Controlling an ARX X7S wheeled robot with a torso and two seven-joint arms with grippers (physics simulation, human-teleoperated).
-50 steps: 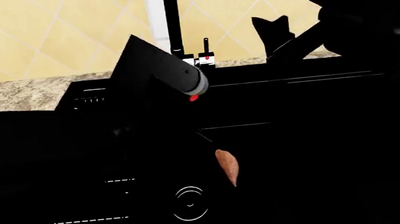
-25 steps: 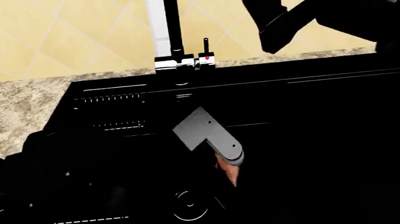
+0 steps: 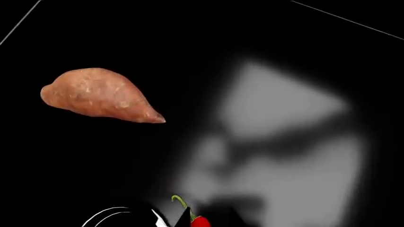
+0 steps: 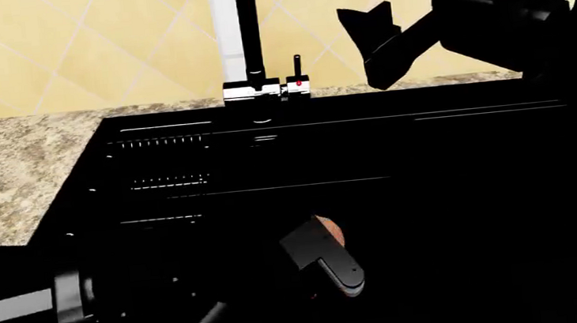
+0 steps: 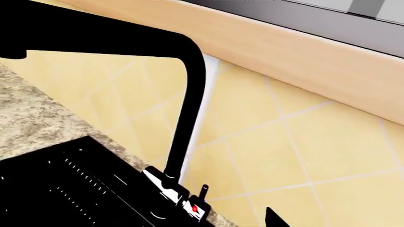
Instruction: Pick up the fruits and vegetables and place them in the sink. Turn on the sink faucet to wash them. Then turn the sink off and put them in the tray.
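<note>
left claw [image 4: 325, 265] lower, covering sweet potato [image 4: 329, 229]

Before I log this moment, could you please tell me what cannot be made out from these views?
- Chili pepper: left wrist view, cut off by the picture's edge; only stem and tip show.
- Sweet potato: head view, mostly hidden behind the left arm.
- Left gripper: its state is unreadable; black parts merge with the black sink.
- Right gripper: a dark silhouette above the counter; jaw state unclear.

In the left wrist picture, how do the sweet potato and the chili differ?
The sweet potato is thick, dull orange-brown and fully in view; the chili is thin, glossy red and cut off by the frame edge. The chili has a curved green stem; the sweet potato ends in a bare point. Both are over the black sink.
</note>
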